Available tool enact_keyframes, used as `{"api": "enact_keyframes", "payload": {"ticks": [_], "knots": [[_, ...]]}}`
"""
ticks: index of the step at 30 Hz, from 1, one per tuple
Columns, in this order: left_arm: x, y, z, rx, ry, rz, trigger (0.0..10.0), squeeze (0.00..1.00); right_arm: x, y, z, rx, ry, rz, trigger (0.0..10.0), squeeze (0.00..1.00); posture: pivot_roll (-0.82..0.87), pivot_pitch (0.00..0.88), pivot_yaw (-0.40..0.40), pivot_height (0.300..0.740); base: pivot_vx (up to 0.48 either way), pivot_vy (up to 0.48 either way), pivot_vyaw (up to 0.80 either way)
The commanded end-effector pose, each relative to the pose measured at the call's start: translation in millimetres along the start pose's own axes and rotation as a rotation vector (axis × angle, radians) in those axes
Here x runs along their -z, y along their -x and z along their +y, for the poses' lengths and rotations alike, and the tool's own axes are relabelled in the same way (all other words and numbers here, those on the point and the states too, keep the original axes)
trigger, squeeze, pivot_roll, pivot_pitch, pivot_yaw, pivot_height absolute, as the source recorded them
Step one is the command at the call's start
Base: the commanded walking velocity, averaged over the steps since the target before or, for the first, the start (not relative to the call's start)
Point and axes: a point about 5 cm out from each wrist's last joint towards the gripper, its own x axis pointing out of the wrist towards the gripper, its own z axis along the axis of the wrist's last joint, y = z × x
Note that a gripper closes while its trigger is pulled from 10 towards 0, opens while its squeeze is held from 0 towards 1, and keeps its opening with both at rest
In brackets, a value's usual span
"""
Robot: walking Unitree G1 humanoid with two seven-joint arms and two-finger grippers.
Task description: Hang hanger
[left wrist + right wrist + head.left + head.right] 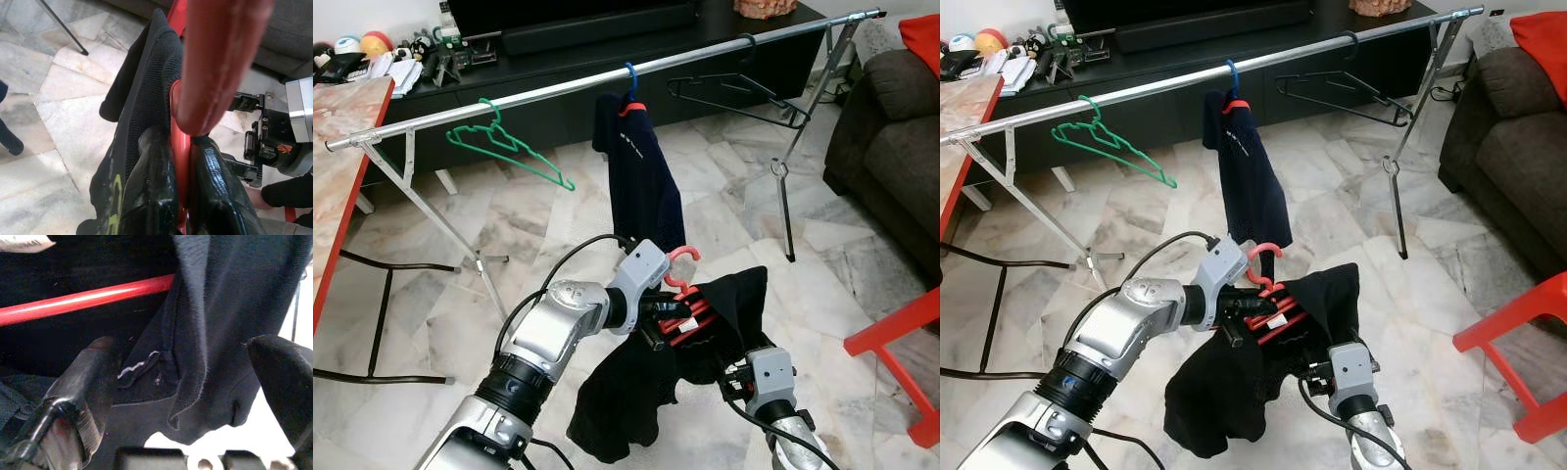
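1. Left hand [658, 318] is clamped on the neck of a red hanger [683, 284]. In the left wrist view its two black fingers [151, 191] pinch the red stem between them, and the hook curves up just above the fingers.
2. A black garment [636, 382] is draped over the red hanger. It sags below the left hand and spreads across toward the right hand.
3. Right hand [186, 396] sits low, just beside and beneath the garment. Its fingers [83, 387] stand apart with dark cloth hanging between them. A red bar of the hanger crosses just beyond the fingertips.
4. Beyond and above the left hand, well apart from it, a silver rail [607, 80] runs across the room on folding legs.
5. On the rail, from the left hand's far left to far right: a green hanger [509, 147], empty; a blue hanger [630, 78] carrying a dark navy shirt [641, 176] that hangs down to just past the left hand; a black hanger [739, 93], empty.
6. Marble tile floor [548, 225] lies under everything. A grey sofa [891, 137] stands far to the right of the right hand.
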Motion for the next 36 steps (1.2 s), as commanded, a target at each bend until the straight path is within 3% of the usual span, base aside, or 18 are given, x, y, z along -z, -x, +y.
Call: {"api": "enact_keyframes", "payload": {"ticks": [1,7,16,17,36], "knots": [[-13.7,0.3,-3.1,0.020,-0.050,-0.042,10.0,0.00,4.3,0.4,5.8,-0.057,-0.012,0.030,10.0,0.00,-0.09,0.187,0.089,0.740,0.000,0.000,0.00],[-16.4,-0.4,-7.7,0.041,-0.056,-0.051,10.0,0.00,2.8,-0.8,6.5,-0.091,0.005,0.026,10.0,0.00,-0.08,0.187,0.087,0.740,0.000,0.000,0.00],[-19.7,0.4,-10.2,0.049,-0.067,-0.058,10.0,0.00,2.5,1.1,-0.7,0.010,0.042,0.021,10.0,0.00,-0.07,0.184,0.090,0.740,0.000,0.000,0.00],[-20.9,1.4,-10.8,0.052,-0.070,-0.061,10.0,0.00,2.8,0.9,-0.5,0.009,0.035,0.024,0.1,0.00,-0.07,0.184,0.091,0.740,0.000,0.000,0.00],[-24.7,7.9,-19.3,0.101,-0.094,-0.065,10.0,0.00,3.3,1.1,0.7,0.047,0.015,0.021,0.0,0.00,-0.05,0.181,0.096,0.740,0.000,0.000,0.00]]}}
